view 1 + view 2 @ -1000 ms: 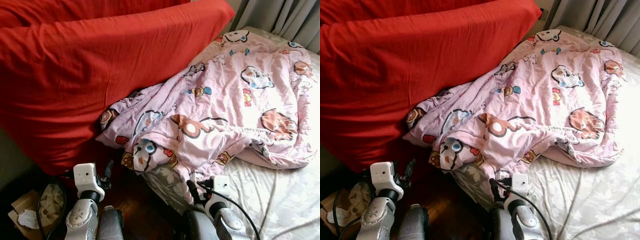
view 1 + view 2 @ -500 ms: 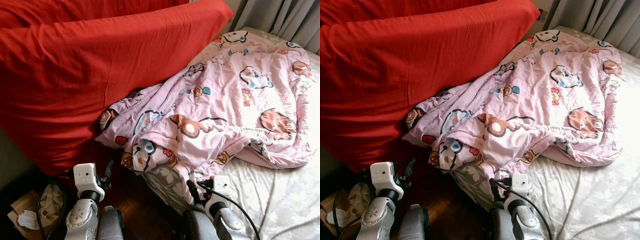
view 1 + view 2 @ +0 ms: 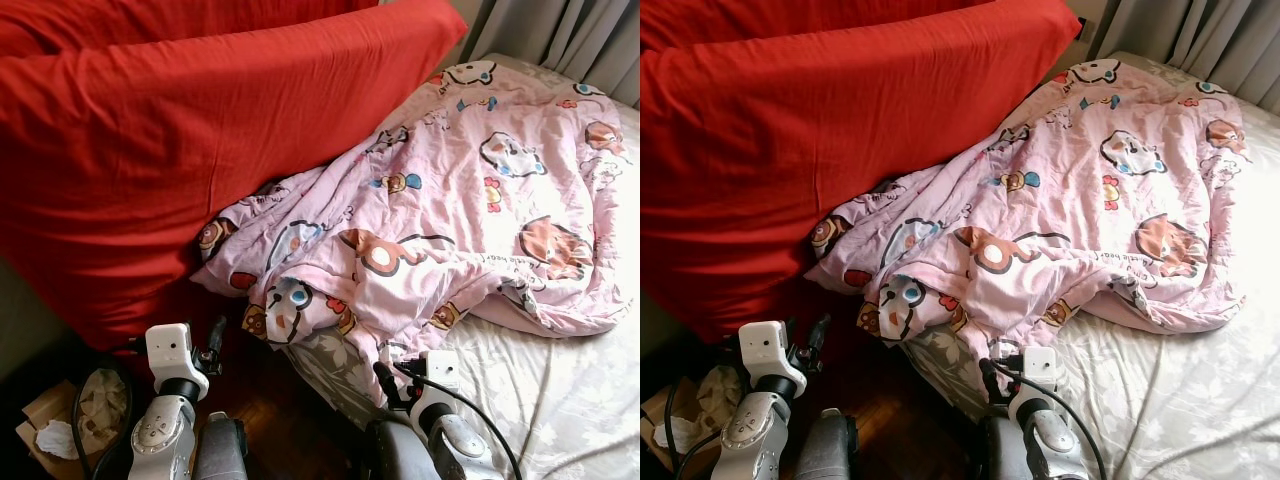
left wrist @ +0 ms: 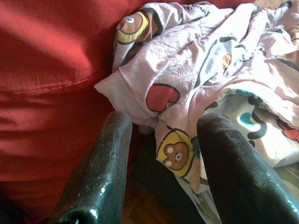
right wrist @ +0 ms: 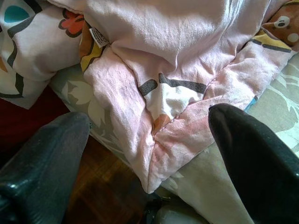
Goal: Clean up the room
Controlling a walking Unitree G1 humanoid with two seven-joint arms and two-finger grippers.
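Bedroom corner, grey curtains (image 3: 590,35) at the back, dark wood floor (image 3: 895,425) at the robot's feet. Bed (image 3: 560,390) with a pale floral sheet runs off to the right; a big red cushion or mattress (image 3: 180,140) leans along its left side, propped upright against the wall, probably parked there out of the way.

Pink cartoon-print quilt (image 3: 450,210) is the likely task item: crumpled across the bed, bunched toward the near corner, one edge hanging over the bed's side by the red cushion. Looks dumped rather than spread, so straightening or folding it is the likely job.

Small bin (image 3: 100,410) with crumpled paper sits on the floor at far left.

Left gripper (image 4: 161,172) hovers low by the bed edge, fingers (image 4: 100,172) spread wide and holding nothing, aimed at the drooping quilt corner with a bear print. Right gripper (image 5: 149,154) is also low, fingers (image 5: 254,158) wide apart and empty, lined up on a folded quilt corner that overhangs the sheet edge. Both seem staged for a two-handed grab; neither touches cloth yet.
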